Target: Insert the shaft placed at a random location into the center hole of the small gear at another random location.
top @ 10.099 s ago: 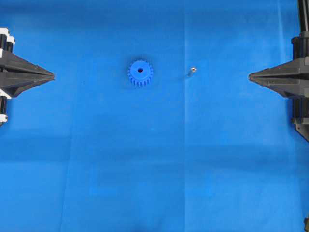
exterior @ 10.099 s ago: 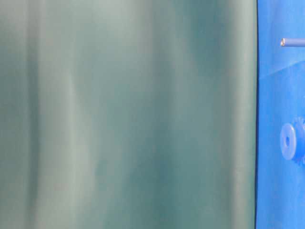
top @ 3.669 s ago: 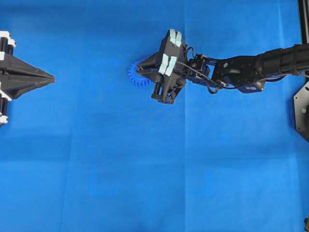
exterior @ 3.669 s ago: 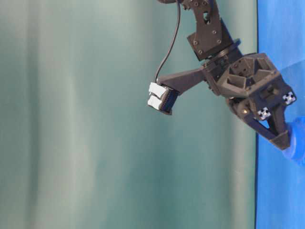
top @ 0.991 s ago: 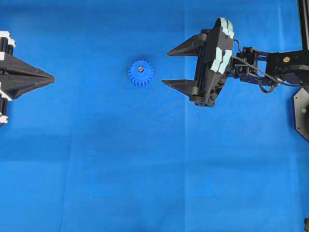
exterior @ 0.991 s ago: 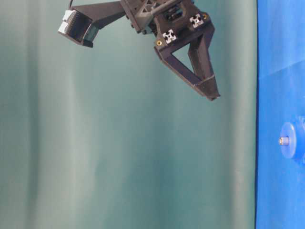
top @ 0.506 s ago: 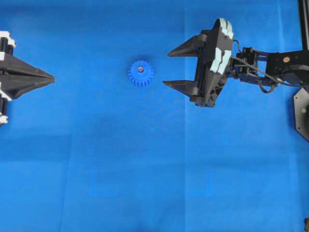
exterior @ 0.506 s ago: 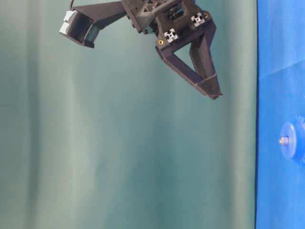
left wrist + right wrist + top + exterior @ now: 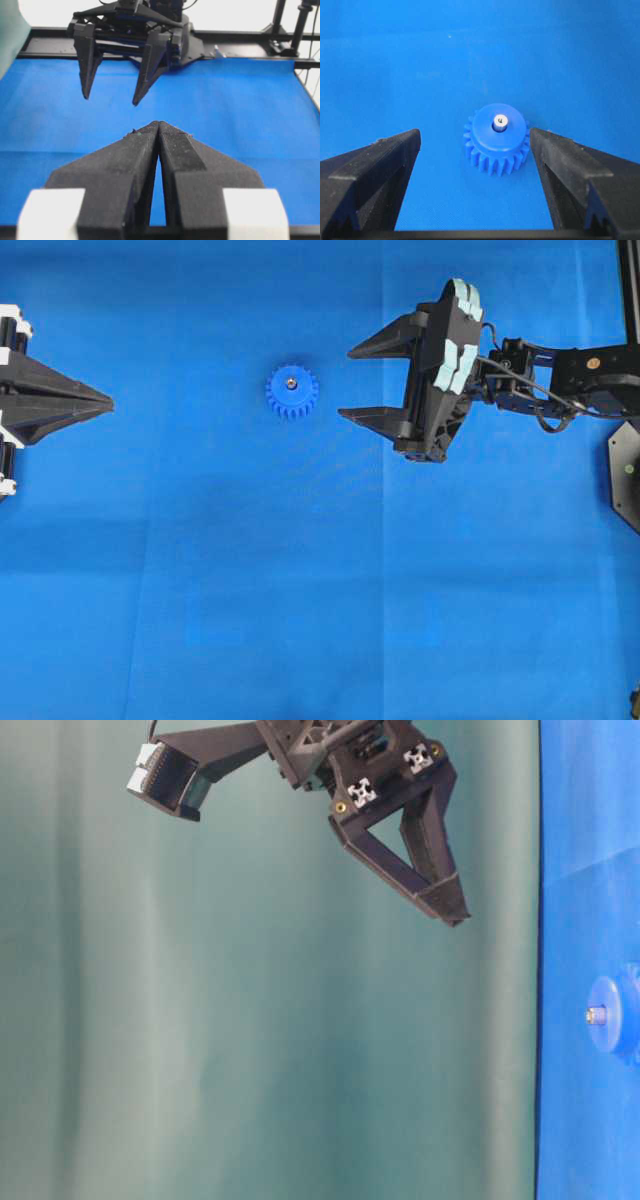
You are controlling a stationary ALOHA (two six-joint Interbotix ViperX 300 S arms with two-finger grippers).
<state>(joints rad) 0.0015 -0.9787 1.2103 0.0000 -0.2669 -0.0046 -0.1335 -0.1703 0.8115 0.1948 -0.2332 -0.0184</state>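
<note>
While the shaft (image 9: 500, 120) stands seated in the center hole of the small gear (image 9: 291, 392), its shiny tip just proud of the hub, the gear lies flat on the blue table (image 9: 300, 590). Right pincer (image 9: 362, 381) hangs above the table, apart from the gear, jaws spread wide, holding nothing. Left pincer (image 9: 158, 126) sits at the table's left edge, jaws pressed together, empty.

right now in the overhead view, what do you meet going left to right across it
left gripper → small gear with the shaft standing in its center hole → right gripper, jaws wide apart and empty, with its arm trailing off to the right edge
</note>
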